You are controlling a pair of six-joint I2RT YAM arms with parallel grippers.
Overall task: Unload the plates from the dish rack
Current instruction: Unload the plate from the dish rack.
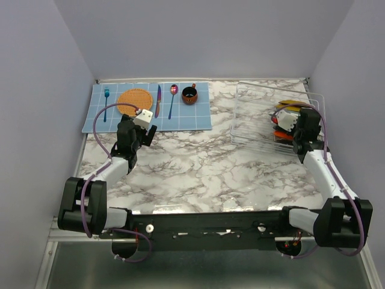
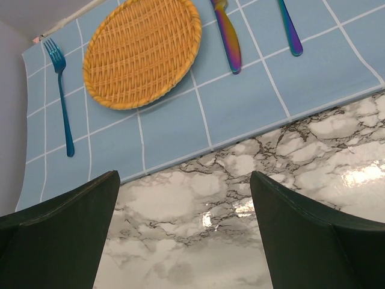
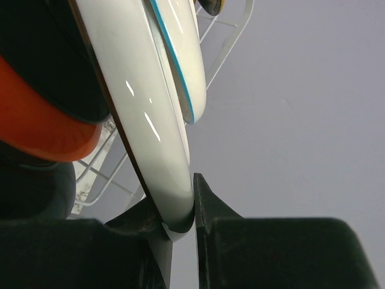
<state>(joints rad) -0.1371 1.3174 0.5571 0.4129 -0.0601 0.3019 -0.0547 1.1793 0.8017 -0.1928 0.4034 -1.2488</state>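
marble tabletop (image 1: 198,171), plain lavender walls (image 1: 198,36)

Plates (image 1: 284,120) upright in rack (image 1: 249,117), R side

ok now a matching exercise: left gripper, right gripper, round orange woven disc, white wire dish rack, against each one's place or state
Column one:
1. left gripper
2. right gripper
3. round orange woven disc
4. white thin-wire dish rack

Column two:
A. at the far right of the marble table, an orange-red plate inside
B. on the blue tiled mat, beside the teal fork
C. open and empty
D. shut on a glossy white plate's rim

Pairs: 1-C, 2-D, 3-B, 4-A
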